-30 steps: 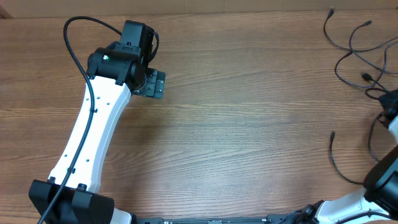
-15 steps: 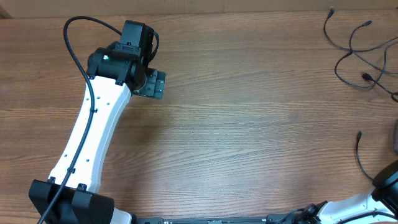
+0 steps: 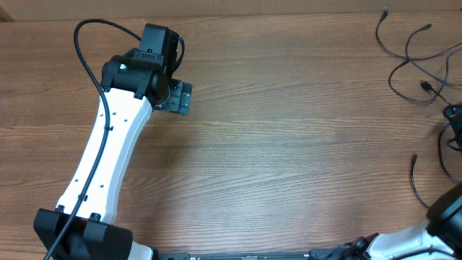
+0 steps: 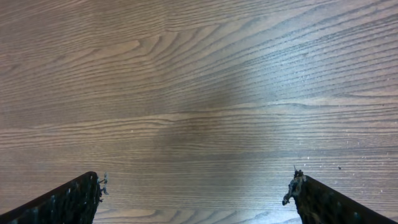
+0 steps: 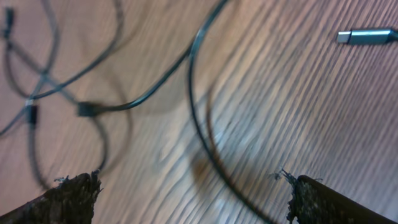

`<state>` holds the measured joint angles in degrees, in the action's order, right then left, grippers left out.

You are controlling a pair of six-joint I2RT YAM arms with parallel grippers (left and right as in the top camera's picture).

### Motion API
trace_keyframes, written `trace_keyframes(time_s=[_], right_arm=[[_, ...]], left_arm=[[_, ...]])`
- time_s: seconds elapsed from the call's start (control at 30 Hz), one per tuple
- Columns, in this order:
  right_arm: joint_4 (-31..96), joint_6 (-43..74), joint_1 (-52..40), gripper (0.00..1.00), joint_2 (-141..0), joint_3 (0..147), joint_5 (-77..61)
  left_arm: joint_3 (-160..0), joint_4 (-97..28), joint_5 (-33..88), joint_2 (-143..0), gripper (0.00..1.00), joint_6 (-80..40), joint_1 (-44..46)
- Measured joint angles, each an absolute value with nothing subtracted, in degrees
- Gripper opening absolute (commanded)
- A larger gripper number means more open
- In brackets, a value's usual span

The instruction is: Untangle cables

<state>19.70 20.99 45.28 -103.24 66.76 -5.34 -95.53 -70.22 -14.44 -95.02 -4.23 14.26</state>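
Observation:
Several thin black cables (image 3: 408, 61) lie looped over one another at the table's far right. A separate cable (image 3: 413, 180) curves toward the right arm's base (image 3: 447, 213). In the right wrist view, which is blurred, one cable (image 5: 194, 118) arcs down between the fingers and lies on the wood. A knot of others (image 5: 37, 87) is at the left and a silver-tipped plug (image 5: 367, 36) at the upper right. My right gripper (image 5: 193, 186) is open and holds nothing. My left gripper (image 3: 177, 97) (image 4: 196, 186) is open over bare wood, far from the cables.
The left arm (image 3: 108, 152) stretches from the front left corner up to the back left. The wooden table (image 3: 289, 144) runs between the two arms. The cables reach past the right edge of the overhead view.
My right gripper has gone from shut to open and let go of a cable. That cable's free end has slid right, toward the table's edge. The left arm has not moved.

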Motion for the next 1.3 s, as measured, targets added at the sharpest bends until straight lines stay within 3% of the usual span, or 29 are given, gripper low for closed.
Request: trace_keyframes(time_s=[0.37, 0.53, 0.8, 1.3], right_arm=[[40.84, 22.24, 33.69, 1.00, -68.16, 67.75, -5.28], [50.19, 22.35, 25.23, 1.00, -60.73, 67.88, -6.20], [58.35, 22.46, 12.93, 1.00, -60.34, 67.88, -12.82], [58.33, 22.46, 12.27, 1.00, -66.78, 67.88, -13.32]], left_arm=[[-95.53, -70.17, -14.44, -95.02, 0.99, -4.23, 14.24], [-95.53, -70.19, -14.44, -95.02, 1.00, -4.23, 14.26], [-95.53, -70.19, -14.44, -95.02, 1.00, -4.23, 14.24], [-95.53, -70.19, -14.44, -95.02, 1.00, -4.23, 14.24]])
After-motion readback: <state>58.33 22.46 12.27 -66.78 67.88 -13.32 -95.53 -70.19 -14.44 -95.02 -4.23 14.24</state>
